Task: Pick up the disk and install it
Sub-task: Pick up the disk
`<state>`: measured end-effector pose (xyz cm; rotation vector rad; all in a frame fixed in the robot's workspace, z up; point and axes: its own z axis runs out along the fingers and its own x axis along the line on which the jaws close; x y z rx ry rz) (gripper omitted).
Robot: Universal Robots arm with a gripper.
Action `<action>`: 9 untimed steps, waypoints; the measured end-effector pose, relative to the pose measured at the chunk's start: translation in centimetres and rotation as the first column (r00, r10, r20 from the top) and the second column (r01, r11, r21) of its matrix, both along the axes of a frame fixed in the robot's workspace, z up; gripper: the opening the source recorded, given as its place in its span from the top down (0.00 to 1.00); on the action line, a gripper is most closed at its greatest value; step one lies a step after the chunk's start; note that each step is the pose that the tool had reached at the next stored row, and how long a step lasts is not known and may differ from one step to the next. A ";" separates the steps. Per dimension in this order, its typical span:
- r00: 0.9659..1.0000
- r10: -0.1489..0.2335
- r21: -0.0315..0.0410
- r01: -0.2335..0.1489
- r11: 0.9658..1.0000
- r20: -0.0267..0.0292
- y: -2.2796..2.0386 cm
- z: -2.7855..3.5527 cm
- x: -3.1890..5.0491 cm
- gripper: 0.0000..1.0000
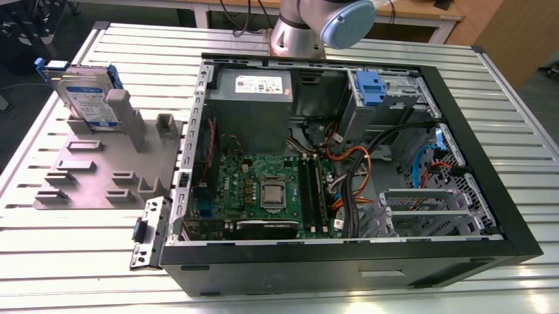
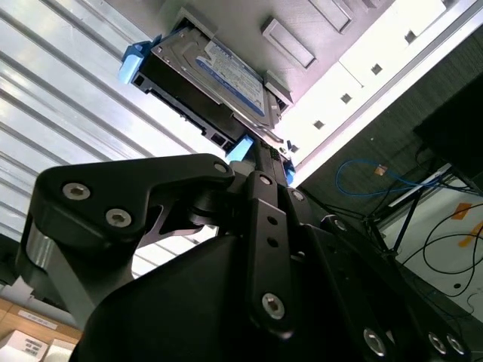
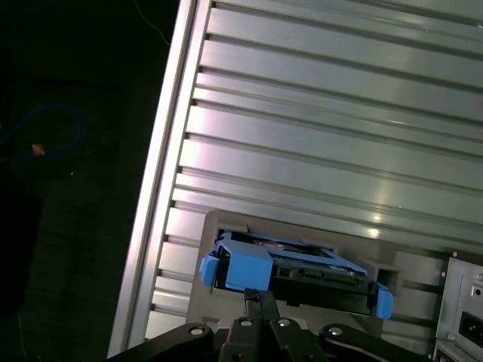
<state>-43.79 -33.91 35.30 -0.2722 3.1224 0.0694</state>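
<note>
The disk stands upright in a slot at the far end of a grey holder, on the exterior view's left, beside the open computer case. It is silver with a white-and-blue label and blue plastic edges. Both wrist views look down on the disk in the holder. My gripper appears in them as black linkages with the fingers drawn together, shut on nothing and apart from the disk. The arm's base rises behind the case.
Inside the case a drive bay with a blue latch sits at the far right corner, next to a grey power supply box. Orange and black cables run along the motherboard's right edge. A ribbed metal table carries everything.
</note>
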 end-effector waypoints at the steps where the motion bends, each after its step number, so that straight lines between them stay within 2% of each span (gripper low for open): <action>1: 1.000 0.000 0.000 0.000 1.000 0.000 0.00 0.00 0.00 0.89; 9: 1.000 0.001 0.000 -0.001 1.000 0.000 0.00 0.00 0.00 0.89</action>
